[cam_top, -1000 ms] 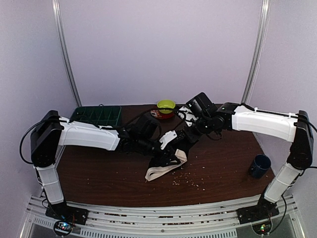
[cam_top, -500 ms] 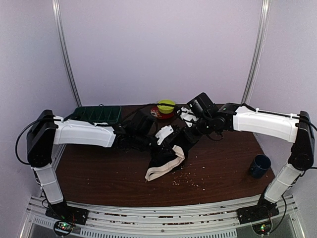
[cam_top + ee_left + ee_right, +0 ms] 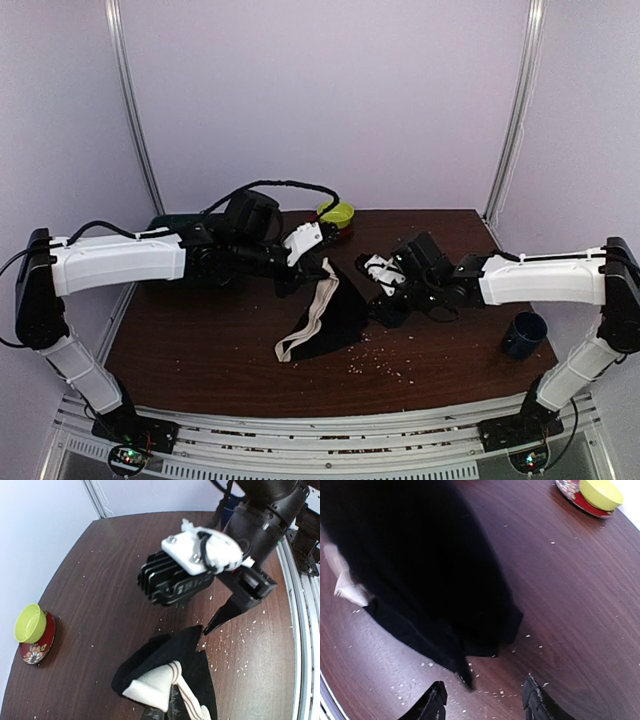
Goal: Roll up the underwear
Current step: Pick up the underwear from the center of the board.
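Underwear slopes from the left gripper clamping its white band, just nearside of the green bowl, down onto the surface, its black corner just ahead of the released right gripper.

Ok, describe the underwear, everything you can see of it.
The underwear is soft black cloth with a broad white band along one edge. The left gripper pinches the band and holds that end up, so the cloth hangs crumpled, its lower end lying on the brown table. The right gripper is open at its black edge, not clamped on it.
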Tool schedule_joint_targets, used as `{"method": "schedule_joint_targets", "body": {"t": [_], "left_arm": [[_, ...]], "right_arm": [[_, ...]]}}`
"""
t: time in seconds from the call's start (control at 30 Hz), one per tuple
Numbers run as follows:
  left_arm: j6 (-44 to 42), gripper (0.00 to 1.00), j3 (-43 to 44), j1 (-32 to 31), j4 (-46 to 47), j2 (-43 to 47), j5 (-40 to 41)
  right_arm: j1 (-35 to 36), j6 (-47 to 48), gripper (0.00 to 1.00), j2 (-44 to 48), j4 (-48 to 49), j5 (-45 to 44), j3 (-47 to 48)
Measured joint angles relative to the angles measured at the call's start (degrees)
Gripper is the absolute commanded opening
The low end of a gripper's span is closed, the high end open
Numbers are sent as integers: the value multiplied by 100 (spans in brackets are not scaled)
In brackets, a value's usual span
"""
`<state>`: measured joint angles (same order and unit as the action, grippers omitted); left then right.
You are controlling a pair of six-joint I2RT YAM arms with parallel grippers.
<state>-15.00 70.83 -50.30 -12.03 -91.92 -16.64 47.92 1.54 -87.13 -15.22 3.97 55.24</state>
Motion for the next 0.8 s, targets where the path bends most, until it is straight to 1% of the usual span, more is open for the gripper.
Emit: {"method": "schedule_joint_targets", "body": {"t": [0.17, 0.27, 0.33, 0.43, 0.57, 0.67, 0.8], "left_arm": [[-179, 0, -4, 0, -284, -181, 76], [-251, 0, -22, 0, -339, -195, 109], [-273, 0, -22, 2, -348, -195, 125], [-297, 0, -22, 2, -354, -195, 131], [-315, 0, -22, 2, -358, -195, 136], [-317, 0, -22, 2, -363, -195, 146], [-317, 0, -22, 13, -365, -192, 144]], "right_arm": [[66, 20, 76, 632, 944, 254, -855], [70, 26, 78, 1025, 1644, 354, -1438], [70, 20, 78, 1198, 1864, 378, -1609], [109, -2, 81, 1272, 2444, 426, -1884], [343, -26, 82, 1019, 3235, 258, -2098], [612, -81, 82, 470, 3735, -13, -2094], [892, -254, 81, -258, 4131, -389, -2068]]}}
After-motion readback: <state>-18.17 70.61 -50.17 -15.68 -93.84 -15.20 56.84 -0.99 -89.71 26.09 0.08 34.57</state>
